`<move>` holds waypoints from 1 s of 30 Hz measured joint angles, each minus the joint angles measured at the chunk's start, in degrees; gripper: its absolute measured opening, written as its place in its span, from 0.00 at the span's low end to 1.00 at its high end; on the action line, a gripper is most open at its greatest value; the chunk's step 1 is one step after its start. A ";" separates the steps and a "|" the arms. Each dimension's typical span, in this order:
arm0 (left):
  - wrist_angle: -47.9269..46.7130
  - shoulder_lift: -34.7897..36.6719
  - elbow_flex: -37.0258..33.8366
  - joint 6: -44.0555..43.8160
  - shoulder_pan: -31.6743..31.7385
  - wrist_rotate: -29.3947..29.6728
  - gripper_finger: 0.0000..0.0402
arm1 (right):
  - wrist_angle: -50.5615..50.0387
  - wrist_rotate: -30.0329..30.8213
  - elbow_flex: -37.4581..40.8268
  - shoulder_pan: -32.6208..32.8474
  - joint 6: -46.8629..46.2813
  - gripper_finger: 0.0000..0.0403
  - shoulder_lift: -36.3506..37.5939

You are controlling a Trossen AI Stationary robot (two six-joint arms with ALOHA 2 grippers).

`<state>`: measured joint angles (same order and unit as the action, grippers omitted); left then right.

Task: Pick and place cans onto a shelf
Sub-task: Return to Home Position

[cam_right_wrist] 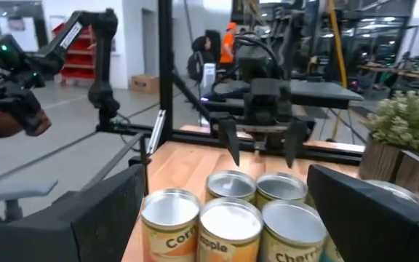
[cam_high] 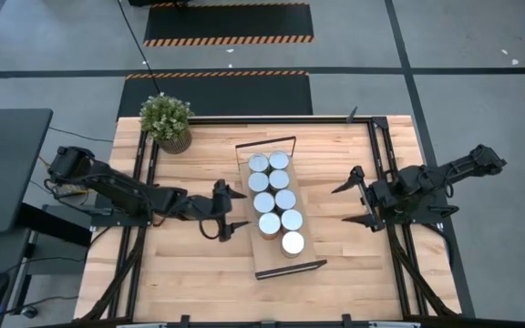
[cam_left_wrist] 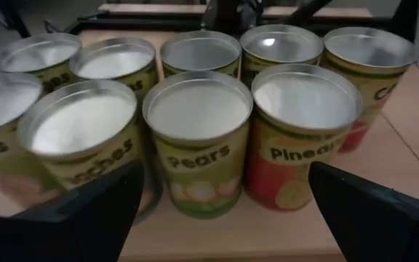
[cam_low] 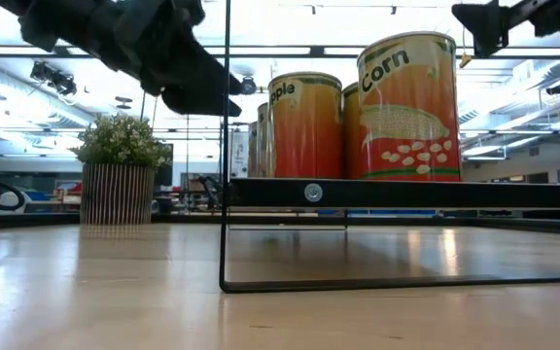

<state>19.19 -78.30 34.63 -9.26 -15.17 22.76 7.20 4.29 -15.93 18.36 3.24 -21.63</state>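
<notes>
Several cans [cam_high: 275, 200] with silvery tops stand upright in two rows on the light-wood shelf [cam_high: 264, 260], which has a black wire frame at each short end. In the low view a Corn can [cam_low: 406, 107] and an orange can [cam_low: 304, 126] stand on the board [cam_low: 406, 192]. My left gripper [cam_high: 239, 209] is open just left of the shelf, facing the Pears can [cam_left_wrist: 198, 138] and Pineapple can [cam_left_wrist: 304, 131]. My right gripper [cam_high: 345, 204] is open, right of the shelf, facing the cans [cam_right_wrist: 231, 225]. Both touch nothing.
A potted green plant [cam_high: 166, 121] stands at the far left of the table. Black rails [cam_high: 386, 164] run along the table's left and right sides. Bare tabletop lies between the right gripper and the shelf, and near the front edge [cam_high: 199, 282].
</notes>
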 joint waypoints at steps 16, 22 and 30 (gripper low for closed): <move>13.57 25.24 -20.11 3.38 8.75 -0.17 0.99 | -1.30 -5.88 8.11 -10.89 -0.15 0.97 16.20; 15.27 36.21 -26.36 6.34 12.08 1.40 0.99 | -3.50 -8.48 8.83 -14.79 2.79 0.97 21.12; 16.53 50.34 -33.63 10.76 13.13 4.37 0.98 | -6.34 -8.98 8.88 -18.63 4.66 0.97 21.40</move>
<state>35.73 -27.96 1.00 1.50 -2.04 27.14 0.86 -4.69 -7.05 -0.27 7.90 -0.23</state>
